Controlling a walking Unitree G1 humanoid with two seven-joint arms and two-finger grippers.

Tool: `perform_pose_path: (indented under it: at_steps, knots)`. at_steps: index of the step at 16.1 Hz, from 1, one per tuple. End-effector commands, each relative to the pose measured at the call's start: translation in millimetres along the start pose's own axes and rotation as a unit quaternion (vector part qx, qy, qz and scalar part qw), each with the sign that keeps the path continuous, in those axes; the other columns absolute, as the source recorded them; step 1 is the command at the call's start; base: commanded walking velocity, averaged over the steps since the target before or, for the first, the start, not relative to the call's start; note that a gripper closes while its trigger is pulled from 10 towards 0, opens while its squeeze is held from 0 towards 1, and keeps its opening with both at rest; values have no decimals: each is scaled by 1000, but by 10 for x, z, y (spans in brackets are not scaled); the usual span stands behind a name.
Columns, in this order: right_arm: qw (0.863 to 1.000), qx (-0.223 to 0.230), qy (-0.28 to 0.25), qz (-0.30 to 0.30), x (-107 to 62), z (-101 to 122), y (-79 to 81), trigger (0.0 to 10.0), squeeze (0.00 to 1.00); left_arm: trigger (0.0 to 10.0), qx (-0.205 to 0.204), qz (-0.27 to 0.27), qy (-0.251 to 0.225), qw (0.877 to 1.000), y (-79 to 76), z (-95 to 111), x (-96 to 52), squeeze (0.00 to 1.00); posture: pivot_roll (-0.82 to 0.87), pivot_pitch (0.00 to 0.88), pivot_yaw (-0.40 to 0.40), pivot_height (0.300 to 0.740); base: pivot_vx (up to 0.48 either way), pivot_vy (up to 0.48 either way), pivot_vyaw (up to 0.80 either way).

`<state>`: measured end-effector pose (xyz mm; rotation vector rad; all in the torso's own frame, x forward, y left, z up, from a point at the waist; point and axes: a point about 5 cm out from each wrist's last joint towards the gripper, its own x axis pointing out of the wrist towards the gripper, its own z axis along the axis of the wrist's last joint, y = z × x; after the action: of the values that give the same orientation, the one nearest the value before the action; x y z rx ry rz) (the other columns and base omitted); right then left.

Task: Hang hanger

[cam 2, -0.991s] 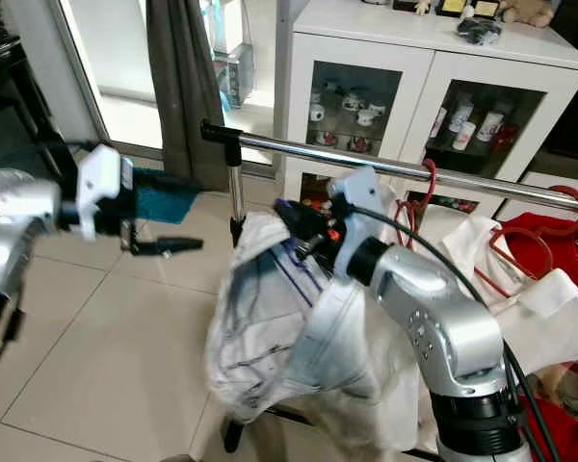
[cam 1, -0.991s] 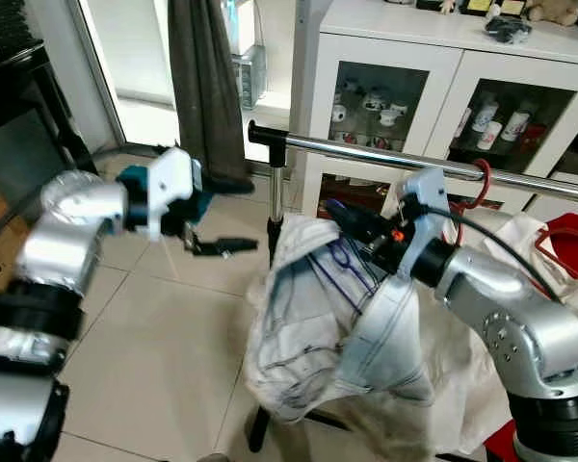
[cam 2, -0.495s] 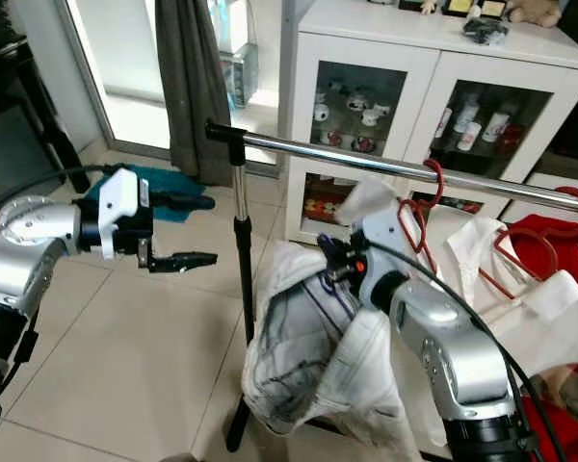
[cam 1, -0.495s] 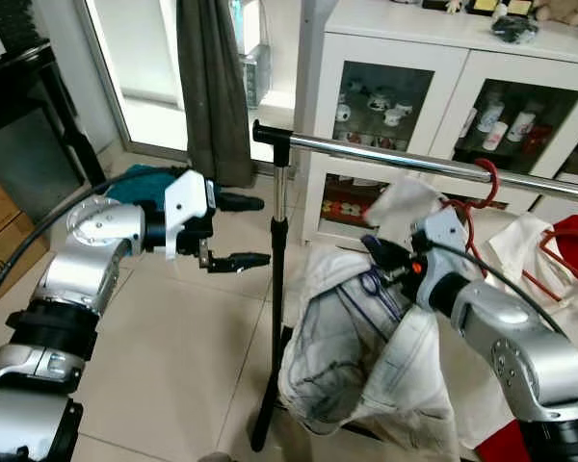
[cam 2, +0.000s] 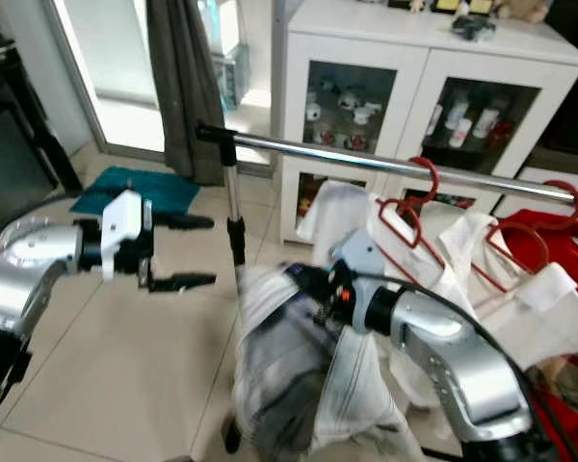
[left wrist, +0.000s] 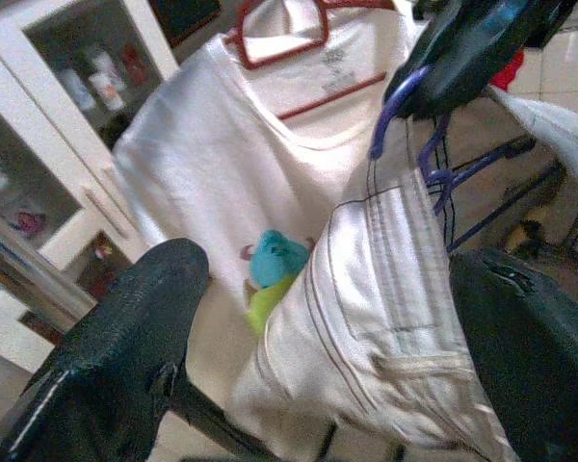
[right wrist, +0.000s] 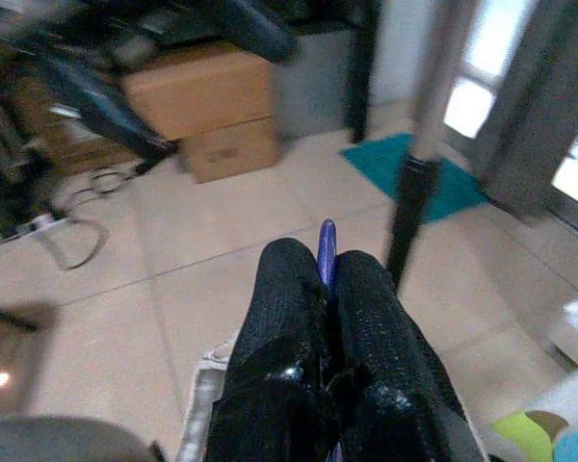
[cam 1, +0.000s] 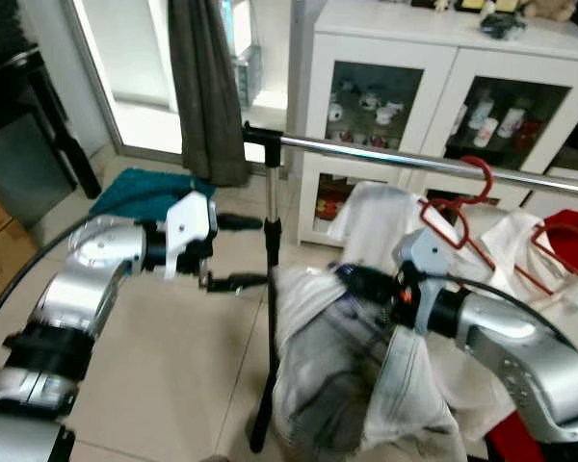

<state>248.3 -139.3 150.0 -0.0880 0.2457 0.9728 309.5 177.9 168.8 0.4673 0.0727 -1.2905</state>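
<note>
Purple hanger (right wrist: 327, 243) with white garment (cam 1: 347, 385) is pinched tight in the right gripper (cam 1: 352, 279) — now lower than half a second ago, well below the rail (cam 1: 385, 157), just beside the stand pole (cam 1: 270, 318). Judged: not hung yet, it needs lifting back up. Left gripper (cam 1: 236, 252) has fingers spread wide, empty, near the pole. Red hangers (cam 2: 414, 207) with white shirts sit on the rail; white cabinet (cam 1: 414, 67) behind, beige tiled floor (cam 1: 164, 366), teal mat (cam 1: 140, 190).

Purple hanger (left wrist: 409, 106) carrying a pale denim jacket (cam 1: 347, 375) is hanging from the right gripper (right wrist: 326, 279), its jaws pinching the hook. It is sitting below the metal rail (cam 1: 385, 156), beside the rack's upright pole, not yet hooked on.
</note>
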Motion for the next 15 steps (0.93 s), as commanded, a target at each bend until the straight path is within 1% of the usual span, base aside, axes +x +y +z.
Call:
perform_pose_path:
  at_steps: [1,2,3,4,5,6,9,12,13,14,15]
  knots:
    - [998,-23,-25,49,-2,136,90,0,0,10000,10,-11,7,1000,-14,45,-27,0,-117,40,4,740,0,0,0]
    - [996,-26,-26,85,-14,174,145,0,0,10000,7,-24,6,1000,-52,51,-46,0,-112,36,0,740,0,0,0]
    - [994,-26,-29,103,-21,201,173,0,0,10000,7,-30,6,1000,-68,56,-54,0,-109,32,-1,740,0,0,0]
    - [991,-27,-39,128,-32,261,206,0,0,10000,10,-38,7,999,-85,69,-63,0,-107,28,-3,740,0,0,0]
    - [989,-25,-48,135,-34,302,213,0,0,10000,12,-43,7,999,-93,79,-66,0,-105,25,-4,740,0,0,0]
    - [985,-24,-71,158,-47,418,225,0,0,10000,25,-49,12,998,-89,98,-71,0,-99,13,-6,740,0,0,0]
    - [981,-26,-93,167,-58,514,212,0,0,10000,30,-51,9,998,-64,140,-69,0,-99,0,-6,740,0,0,0]
    - [977,-18,-139,160,-27,669,195,0,0,10000,25,-101,1,995,-168,178,-40,0,-97,0,-13,740,0,0,0]
    - [976,-17,-142,162,-23,684,198,0,0,10000,25,-104,-1,994,-177,184,-38,0,-97,0,-13,740,0,0,0]
    - [977,-19,-143,158,-4,691,189,0,0,10000,13,-107,-22,994,-176,242,-33,0,-95,0,-16,740,0,0,0]
    - [977,-19,-143,155,7,690,182,0,0,10000,4,-108,-33,994,-175,271,-34,0,-94,0,-18,740,0,0,0]
